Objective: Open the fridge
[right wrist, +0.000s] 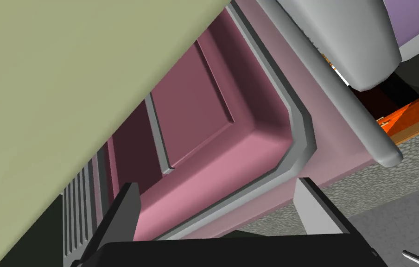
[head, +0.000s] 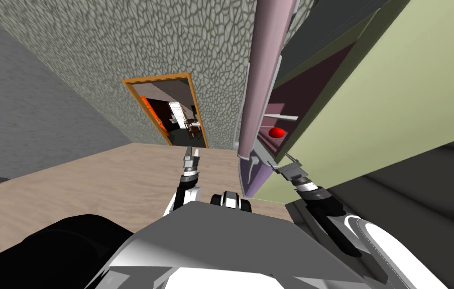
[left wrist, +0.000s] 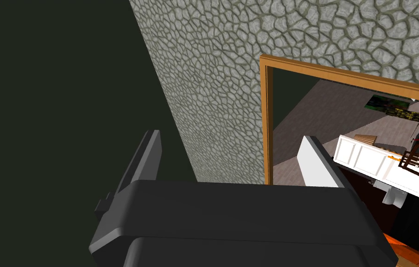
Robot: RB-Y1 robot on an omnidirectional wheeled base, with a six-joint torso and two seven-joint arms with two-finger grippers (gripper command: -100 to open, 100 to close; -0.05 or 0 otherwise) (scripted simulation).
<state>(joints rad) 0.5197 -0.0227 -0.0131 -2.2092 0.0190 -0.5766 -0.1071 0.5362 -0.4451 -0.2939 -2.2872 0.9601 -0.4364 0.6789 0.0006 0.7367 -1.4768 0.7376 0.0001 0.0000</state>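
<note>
Surface: light wood-look floor (head: 95,175); far wall (head: 145,45) with a grey-green pebble relief; plain grey wall (head: 20,100) to the left. An orange-framed doorway (head: 165,108) is in the far wall; through it, a white panelled door in the next room.

Fridge (head: 381,100): on the right, near; its side panel is pale green. The door (head: 263,75) stands ajar, edge toward me, mauve-pink on the edge and lilac on the outer face. Through the gap, the interior is dark maroon; a light shelf (head: 281,117) has a red object (head: 276,132) just under it. In the right wrist view the door's inner liner (right wrist: 194,116) is pink with a grey seal around it; a grey bar (right wrist: 375,143) runs along the door's outer side.

Right gripper (head: 282,167): at the low end of the gap between door and fridge body; fingers (right wrist: 127,199) wide apart, nothing between them; contact with the door: cannot tell.

Left gripper (head: 191,152): held over the floor, left of the door, pointing at the doorway; fingers (left wrist: 146,153) wide apart, holding nothing.
</note>
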